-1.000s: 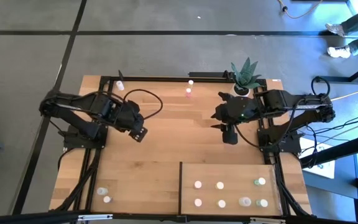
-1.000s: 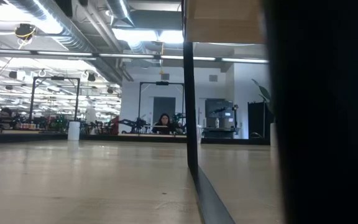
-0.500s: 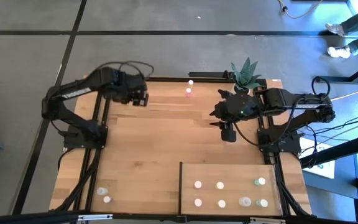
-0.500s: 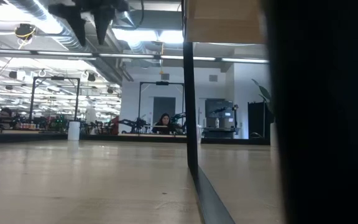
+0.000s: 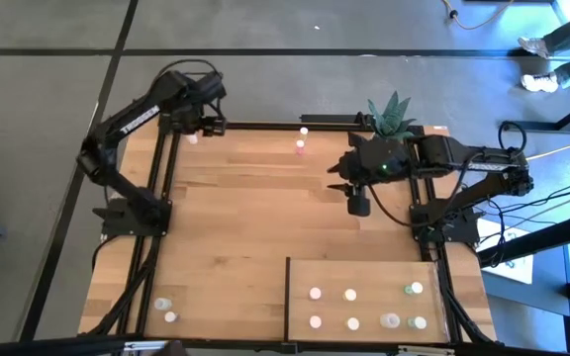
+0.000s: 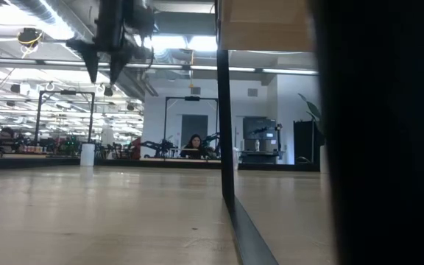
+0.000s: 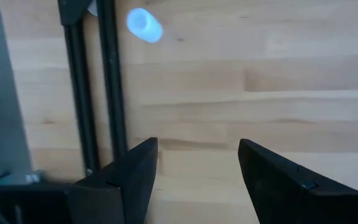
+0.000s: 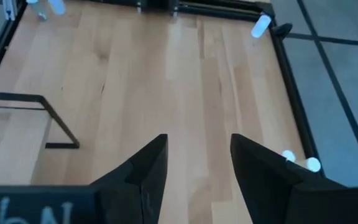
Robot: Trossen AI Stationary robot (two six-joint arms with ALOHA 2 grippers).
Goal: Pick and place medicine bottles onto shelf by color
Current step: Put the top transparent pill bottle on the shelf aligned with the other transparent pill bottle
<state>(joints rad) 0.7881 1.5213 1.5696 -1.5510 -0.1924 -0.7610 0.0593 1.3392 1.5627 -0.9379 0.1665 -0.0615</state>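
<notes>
Small whitish medicine bottles stand on the table. One [image 5: 192, 136] is at the far left corner, two [image 5: 302, 139] are at the far middle, and two [image 5: 167, 310] are at the near left. Several more stand on the pale shelf [image 5: 300, 272] at the near right. My left gripper [image 5: 209, 126] hangs open above the far left corner and points down. The corner bottle [image 7: 143, 25] stands ahead of its fingers [image 7: 135, 180], untouched. My right gripper [image 5: 356, 208] is open over the middle right of the table, slanting down with nothing between its fingers.
A potted green plant [image 5: 391, 121] stands at the far right beside the right arm. Black frame rails [image 7: 101, 81] run along the table's edge next to the corner bottle. The shelf's dark edge [image 8: 55, 121] rises from the tabletop. Bare planks fill the table's middle.
My left gripper has swung from the table's middle left to the far left corner, rolling as it went, and has stayed open. My right gripper has drifted slightly toward the far edge. No bottle has moved.
</notes>
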